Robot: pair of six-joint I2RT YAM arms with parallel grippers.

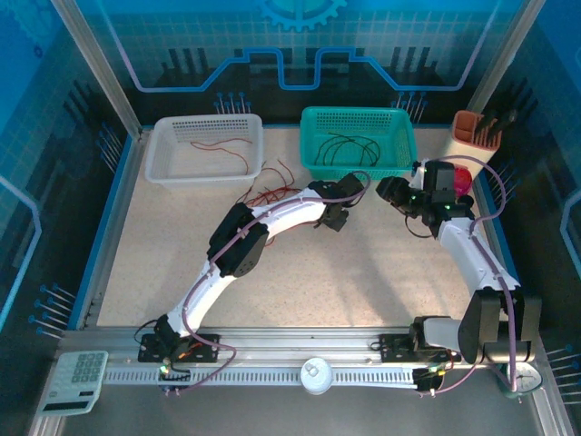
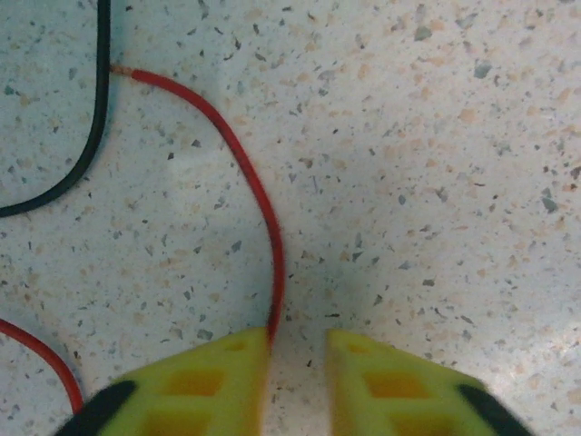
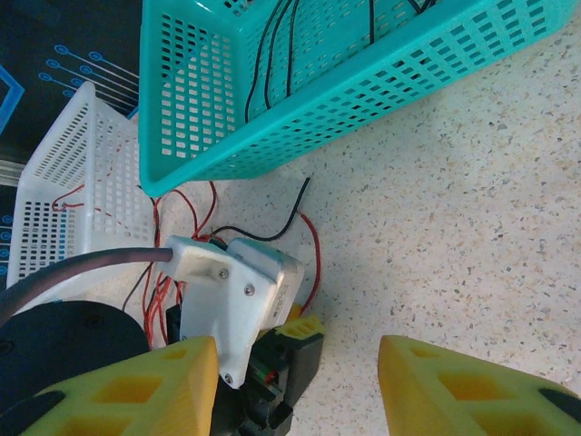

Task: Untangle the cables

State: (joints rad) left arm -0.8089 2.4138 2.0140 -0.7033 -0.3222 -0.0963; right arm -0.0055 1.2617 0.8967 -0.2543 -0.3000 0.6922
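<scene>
Cables (image 1: 270, 188): loose red-and-black tangle on the table, at 11 o'clock from table centre, just in front of the gap between the 2 baskets.

Left gripper (image 2: 298, 341): jaws apart, the gap wider than a cable. 1 red cable (image 2: 259, 195) runs in from 11 o'clock and meets the inner edge of the 9 o'clock finger. It is not yet pinched.

Right gripper (image 3: 298, 345): jaws wide apart, nothing between them. It sits at 3 o'clock of the left gripper, facing the tangle.

Step, as I read it: grab this red cable and draw it free.
- It hugs 1 finger. Shifting toward 9 o'clock first would centre it between the pads.
- Close fully before lifting; a wire this thin likely slips.
- Pull slowly away from the black cable (image 2: 91, 136) at 10 o'clock, and ease off if it drags along.

Counts:
- 2 baskets: white basket (image 1: 163, 168) at 10 o'clock holds red cables, teal basket (image 1: 309, 141) at 1 o'clock holds black ones.
- Left wrist view: 2 red runs, 1 black; whether the reds are 1 cable I cannot tell.
- Teal basket, right wrist view: at least 3 black strands.
- Tangle: too knotted to count.
</scene>
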